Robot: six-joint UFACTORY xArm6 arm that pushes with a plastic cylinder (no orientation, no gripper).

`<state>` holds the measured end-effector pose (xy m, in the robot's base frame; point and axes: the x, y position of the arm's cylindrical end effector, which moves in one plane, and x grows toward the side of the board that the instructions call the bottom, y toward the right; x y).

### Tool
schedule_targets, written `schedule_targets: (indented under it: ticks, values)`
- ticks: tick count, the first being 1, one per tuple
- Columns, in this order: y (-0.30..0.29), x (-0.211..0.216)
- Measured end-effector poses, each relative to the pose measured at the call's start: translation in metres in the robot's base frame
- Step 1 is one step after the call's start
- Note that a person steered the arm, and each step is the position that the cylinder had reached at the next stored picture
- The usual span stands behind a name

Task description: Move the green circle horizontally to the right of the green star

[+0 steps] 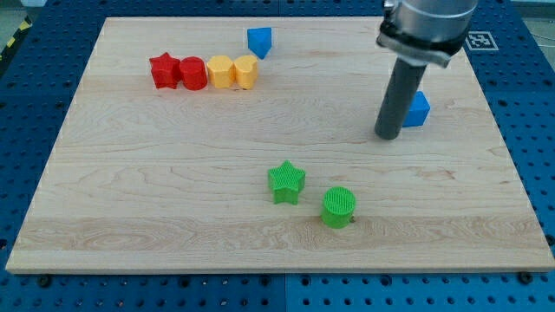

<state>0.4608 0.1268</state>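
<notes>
The green circle [338, 207] stands near the board's bottom middle, just right of and slightly below the green star [286, 182]; a small gap separates them. My tip [388, 137] rests on the board at the upper right, well above and to the right of the green circle, touching neither green block. A blue block [419, 109] sits right behind the rod, partly hidden by it.
A row of blocks lies at the upper left: a red star [163, 70], a red block [192, 74], a yellow block [220, 71] and a yellow heart [246, 71]. A blue block [259, 41] sits near the top edge. The wooden board [130, 199] lies on a blue perforated table.
</notes>
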Motion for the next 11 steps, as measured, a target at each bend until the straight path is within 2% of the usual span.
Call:
schedule_targets:
  ticks: [2, 3, 4, 6, 9, 11]
  values:
    - [-0.005, 0.115]
    - [-0.014, 0.154]
    - [-0.055, 0.157]
    - [-0.057, 0.146]
    - [-0.053, 0.103]
    - [-0.080, 0.098]
